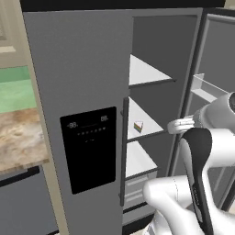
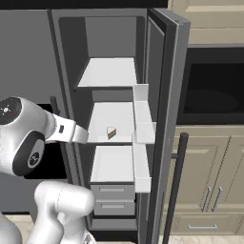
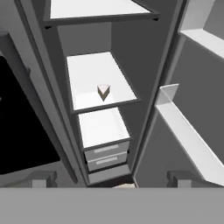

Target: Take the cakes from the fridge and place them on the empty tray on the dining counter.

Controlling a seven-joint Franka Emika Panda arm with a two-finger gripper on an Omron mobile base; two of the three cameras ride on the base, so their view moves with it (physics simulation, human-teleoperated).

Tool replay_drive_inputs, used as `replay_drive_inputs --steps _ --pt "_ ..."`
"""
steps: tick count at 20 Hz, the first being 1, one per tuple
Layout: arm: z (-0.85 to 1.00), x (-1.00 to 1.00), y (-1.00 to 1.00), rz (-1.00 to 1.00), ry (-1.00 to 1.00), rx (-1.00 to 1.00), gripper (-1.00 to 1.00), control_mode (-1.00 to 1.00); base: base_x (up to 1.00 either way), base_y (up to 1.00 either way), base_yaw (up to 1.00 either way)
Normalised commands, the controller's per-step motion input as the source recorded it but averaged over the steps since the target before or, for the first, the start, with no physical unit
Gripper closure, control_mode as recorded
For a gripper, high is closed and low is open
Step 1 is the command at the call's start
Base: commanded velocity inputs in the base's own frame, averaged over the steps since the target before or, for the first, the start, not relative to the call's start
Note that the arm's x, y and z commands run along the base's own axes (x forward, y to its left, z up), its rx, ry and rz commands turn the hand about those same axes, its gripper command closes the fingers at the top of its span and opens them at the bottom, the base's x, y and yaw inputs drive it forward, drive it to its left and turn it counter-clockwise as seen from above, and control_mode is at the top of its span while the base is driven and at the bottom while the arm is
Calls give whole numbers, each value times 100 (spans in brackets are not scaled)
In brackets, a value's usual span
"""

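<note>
Now, fridge (image 1: pixel 78 92): tall and grey, the left door is shut and carries a black panel (image 1: pixel 89 149) with a small display; a dark bar handle (image 1: pixel 124 151) runs along its edge.
Right door (image 2: pixel 162 119): swung wide open, with white bins (image 2: pixel 143 128) on its inner side.
Inside of fridge: three white shelves, one above the other, and two grey drawers (image 2: pixel 112 198) below them.
Cake (image 2: pixel 111 133): one small wedge slice with coloured layers, standing on the middle shelf (image 2: pixel 107 119), near its front edge. In the left base view the same slice (image 1: pixel 138 125) sits on the middle shelf, and in the hand view it (image 3: pixel 103 92) is seen in the middle of that shelf.
Second cake: I cannot find it in these pictures.
Pincer (image 3: pixel 111 179): released, its two dark tips stand far apart at the bottom of the hand view and nothing is between them. It is outside the fridge, well apart from the slice, and looks into the open compartment.
Arm: white with dark joints, it rises in front of the fridge; its wrist (image 2: pixel 66 131) points toward the middle shelf.
Surface (image 1: pixel 18 137): brown veined top, seen left of the fridge in the left base view.
Cabinets (image 2: pixel 209 186): beige doors with silver handles, right of the open door.
</note>
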Motion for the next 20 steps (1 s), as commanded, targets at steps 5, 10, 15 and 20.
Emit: replay_drive_inputs --steps 5,10,15,20 --pt "-33 33 0 0 0 0 -100 -100 0 0 0" --pt "-36 37 0 0 0 0 -100 -100 0 0 0" --pt "-26 39 0 0 0 0 -100 -100 0 0 0" --pt "-27 42 0 0 -1 0 -100 -100 0 0 0"
